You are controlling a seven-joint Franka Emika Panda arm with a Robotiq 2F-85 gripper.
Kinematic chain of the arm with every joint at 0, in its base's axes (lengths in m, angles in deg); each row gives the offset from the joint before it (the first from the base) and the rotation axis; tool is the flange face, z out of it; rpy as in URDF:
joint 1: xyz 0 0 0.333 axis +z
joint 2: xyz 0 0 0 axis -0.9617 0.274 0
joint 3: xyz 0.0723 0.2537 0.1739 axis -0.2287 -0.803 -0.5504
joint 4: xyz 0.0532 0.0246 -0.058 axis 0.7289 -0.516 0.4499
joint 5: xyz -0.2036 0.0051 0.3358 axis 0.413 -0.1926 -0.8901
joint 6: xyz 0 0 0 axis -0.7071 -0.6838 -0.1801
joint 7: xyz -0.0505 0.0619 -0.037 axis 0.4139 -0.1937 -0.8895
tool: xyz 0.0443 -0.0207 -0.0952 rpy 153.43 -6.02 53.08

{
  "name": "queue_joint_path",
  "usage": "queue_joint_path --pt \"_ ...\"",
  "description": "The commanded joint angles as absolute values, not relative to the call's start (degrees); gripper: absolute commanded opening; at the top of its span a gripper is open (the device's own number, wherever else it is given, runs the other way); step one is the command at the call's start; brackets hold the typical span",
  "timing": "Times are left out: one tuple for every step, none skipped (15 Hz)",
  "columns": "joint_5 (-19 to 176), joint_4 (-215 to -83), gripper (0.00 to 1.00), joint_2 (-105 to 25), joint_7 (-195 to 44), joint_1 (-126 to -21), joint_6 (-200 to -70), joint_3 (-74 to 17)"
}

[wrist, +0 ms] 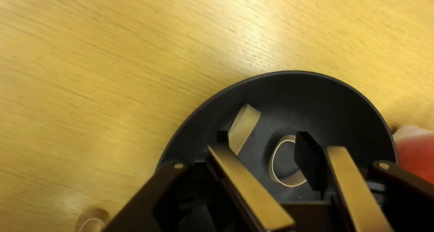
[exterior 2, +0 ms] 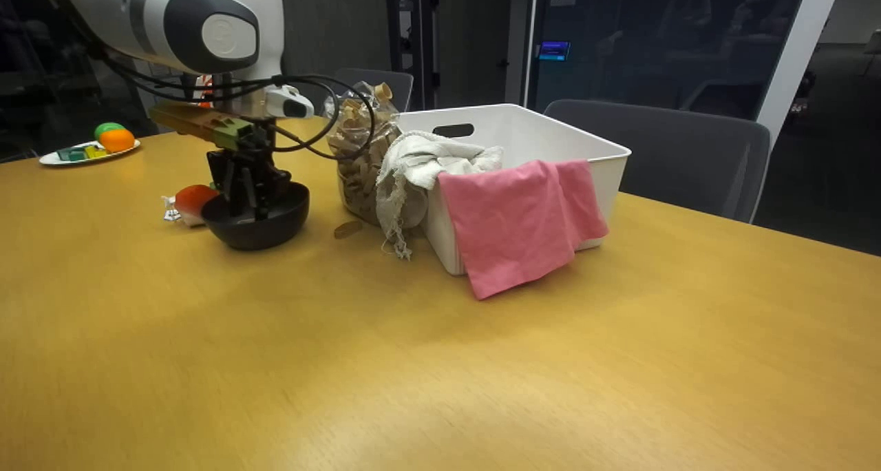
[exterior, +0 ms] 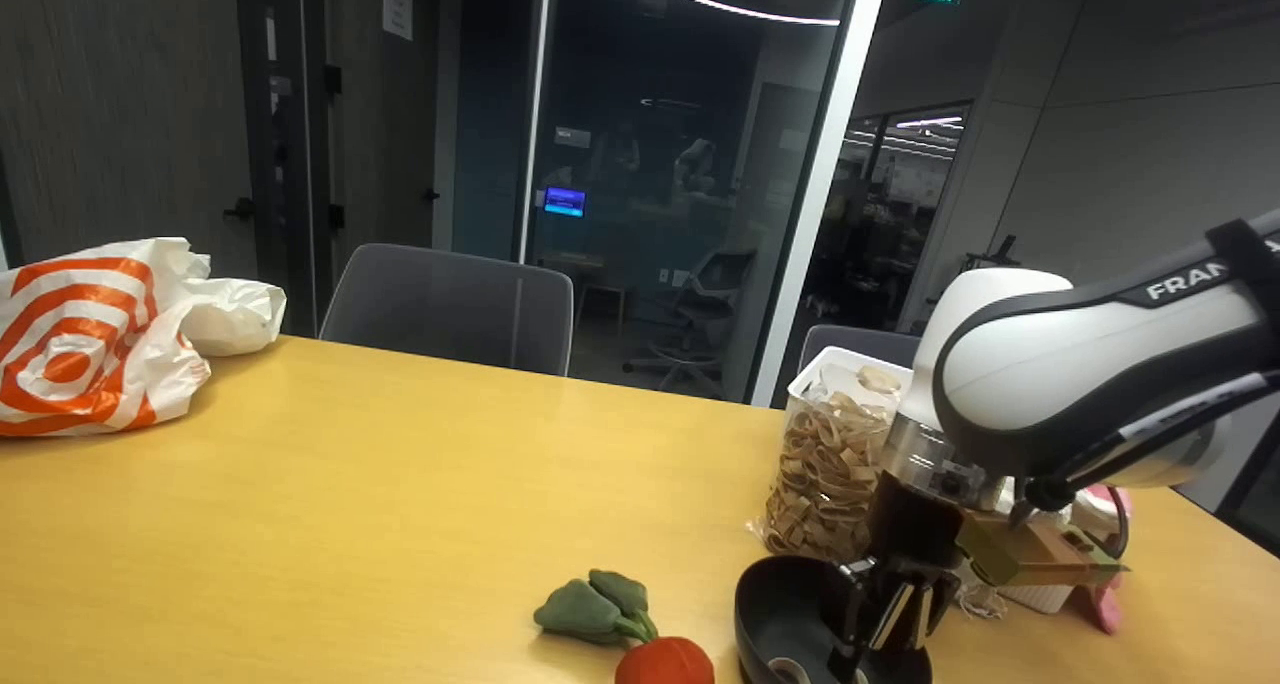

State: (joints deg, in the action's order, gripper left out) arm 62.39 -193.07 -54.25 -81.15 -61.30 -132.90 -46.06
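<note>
Hangs nearly straight down within the rim of a round, matte-black bowl [wrist: 322, 96] with the black two-fingered gripper [wrist: 261, 142], spread apart and apparently pinching nothing. Probably angled this way to bring the fingertips low without knocking the bowl's wall.

Can see two loops of thin tan strip inside the bowl: a flattened tan loop [wrist: 244, 128] just beside one fingertip, and a rounded tan loop [wrist: 294, 179] in the gap, partly hidden behind the opposite fingertip. Cannot tell touching from mere overlap in either case. Likely confined to the bottom by the curved wall.

For the flattened loop: runs lengthwise from lower left to upper right in the wrist view, broad face toward the camera, narrow mouth toward the upper left. For the rounded loop: sits with its hole facing up; with the right side hidden, gives no sure long axis.

Outside the bowl, on the yellow wooden table [wrist: 118, 72]: a third tan loop [wrist: 93, 224], cut off at the lower edge, and a red, rounded toy vegetable [exterior: 665, 661] just beside the rim. Also, in an exterior view, a clear plastic bag of tan loops [exterior: 825, 479], seemingly propped upright by the white plastic bin [exterior 2: 544, 137]. Over the bin's rim, a pink cloth [exterior 2: 519, 223], perhaps draped there to stay within reach.
</note>
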Motion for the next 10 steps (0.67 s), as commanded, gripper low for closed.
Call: queue_joint_path --pt "64.23 -191.63 0.86 -52.03 -82.34 -61.25 -132.47 -45.97" --pt "64.42 -191.46 0.93 -51.38 -82.89 -61.29 -132.50 -45.99" --pt "64.64 -191.31 0.99 -50.67 -83.25 -61.34 -132.73 -45.98" --pt "65.00 -191.23 1.00 -50.19 -83.03 -61.35 -133.02 -45.95" --pt "65.04 -191.11 0.65 -49.83 -83.59 -61.37 -132.96 -46.01" --pt "64.95 -190.97 0.69 -49.59 -83.96 -61.40 -132.81 -46.07" --pt "64.80 -190.90 0.68 -49.40 -84.27 -61.43 -132.86 -46.12" --pt "64.59 -190.82 0.63 -49.37 -84.70 -61.43 -132.86 -46.20" --pt "64.75 -190.74 0.55 -49.37 -84.83 -61.41 -132.71 -46.22" --pt "64.76 -190.74 0.45 -49.42 -85.10 -61.37 -132.62 -46.30"
